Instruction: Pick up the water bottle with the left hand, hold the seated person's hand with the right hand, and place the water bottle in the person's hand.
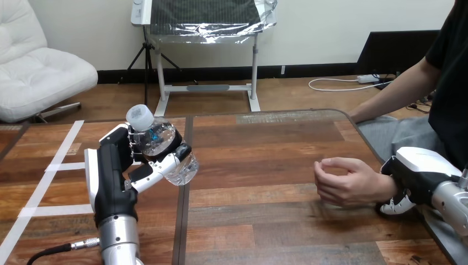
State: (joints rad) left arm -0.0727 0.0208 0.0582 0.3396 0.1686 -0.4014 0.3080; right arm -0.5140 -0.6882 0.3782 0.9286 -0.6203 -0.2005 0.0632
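Observation:
A clear water bottle with a white cap is lifted above the left part of the wooden table, tilted with its cap up and to the left. My left hand is shut on it, fingers and thumb wrapped round its body. At the right, the person's hand hovers just above the table, loosely curled with the fingers pointing left. My right hand sits at the person's wrist, its fingers curled over and under it. Roughly a bottle's length of bare table separates the bottle from the person's hand.
White tape lines cross the table's left part. The person's other forearm reaches down toward the table's far right corner. The person's lap lies past the right edge.

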